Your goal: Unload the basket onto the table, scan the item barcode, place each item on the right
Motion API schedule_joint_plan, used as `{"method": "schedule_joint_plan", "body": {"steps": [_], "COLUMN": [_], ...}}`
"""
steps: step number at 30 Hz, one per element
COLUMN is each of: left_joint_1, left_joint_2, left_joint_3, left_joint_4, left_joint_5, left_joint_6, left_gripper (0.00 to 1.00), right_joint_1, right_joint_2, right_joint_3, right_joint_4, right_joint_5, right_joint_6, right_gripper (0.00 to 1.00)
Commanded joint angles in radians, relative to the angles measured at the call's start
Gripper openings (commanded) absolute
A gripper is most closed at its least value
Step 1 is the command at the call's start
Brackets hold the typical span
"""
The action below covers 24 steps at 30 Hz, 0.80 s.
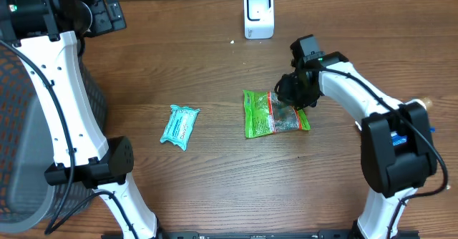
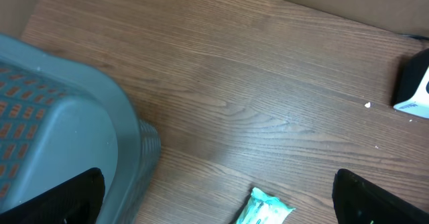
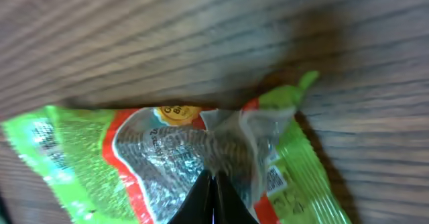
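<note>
A green snack packet (image 1: 275,115) with a clear window lies flat on the wooden table, right of centre. My right gripper (image 1: 292,99) is down on its right part. In the right wrist view the fingers (image 3: 214,177) are pressed together, with the packet's crinkled film (image 3: 221,140) bunched up at their tips. A small printed code (image 3: 271,179) shows on the packet beside them. The white scanner (image 1: 258,13) stands at the far edge and also shows in the left wrist view (image 2: 412,90). My left gripper (image 1: 107,13) is raised at the far left, wide open (image 2: 218,196) and holding nothing.
A teal packet (image 1: 179,125) lies left of centre; its end (image 2: 265,212) shows below the left gripper. A grey mesh basket (image 1: 21,124) fills the left edge, its rim (image 2: 60,117) close to the left gripper.
</note>
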State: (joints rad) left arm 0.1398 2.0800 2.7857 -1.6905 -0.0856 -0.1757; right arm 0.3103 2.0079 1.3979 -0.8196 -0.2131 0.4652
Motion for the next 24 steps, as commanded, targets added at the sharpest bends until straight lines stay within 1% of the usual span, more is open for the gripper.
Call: {"method": "schedule_joint_plan", "body": {"steps": [1,3,6,7,9,10,13,16,17,18,20,24], "left_joint_1": [0.003,0.003,0.003,0.003,0.003,0.003,0.003,0.003,0.004,0.004,0.004,0.004], "left_joint_2": [0.009,0.009,0.009,0.009,0.009,0.009,0.009,0.009,0.009,0.009,0.009,0.009], "left_joint_3": [-0.004,-0.004,-0.004,-0.004,-0.004,-0.004,-0.004,-0.004,-0.004,-0.004,-0.004,-0.004], "left_joint_4": [0.001,0.001,0.001,0.001,0.001,0.001,0.001,0.001,0.001,0.001,0.001,0.001], "left_joint_5": [0.005,0.005,0.005,0.005,0.005,0.005,0.005,0.005,0.005,0.005,0.005,0.005], "left_joint_6": [0.019,0.019,0.019,0.019,0.019,0.019,0.019,0.019,0.019,0.019,0.019,0.019], "left_gripper": [1.0,1.0,0.99,0.99,0.99,1.0,1.0,1.0,1.0,1.0,1.0,0.99], "right_joint_1": [0.003,-0.003,-0.043,-0.108,-0.166,-0.188,-0.261,-0.289,-0.295,-0.295,-0.295,-0.295], "right_joint_2": [0.004,0.001,-0.01,-0.017,-0.017,-0.017,0.004,0.033,0.055,0.081,0.091,0.093], "right_joint_3": [0.014,0.05,0.141,0.218,0.247,0.246,0.232,0.202,0.171,0.152,0.133,0.07], "right_joint_4": [0.018,-0.003,-0.082,-0.154,-0.187,-0.19,-0.192,-0.178,-0.15,-0.13,-0.111,-0.053], "right_joint_5": [-0.016,-0.057,-0.08,-0.081,-0.082,-0.09,-0.171,-0.236,-0.277,-0.311,-0.35,-0.366], "right_joint_6": [-0.056,-0.1,-0.127,-0.163,-0.21,-0.232,-0.347,-0.417,-0.447,-0.481,-0.514,-0.526], "right_gripper": [0.11,0.22,0.35,0.51,0.59,0.61,0.6,0.6,0.58,0.52,0.49,0.49]}}
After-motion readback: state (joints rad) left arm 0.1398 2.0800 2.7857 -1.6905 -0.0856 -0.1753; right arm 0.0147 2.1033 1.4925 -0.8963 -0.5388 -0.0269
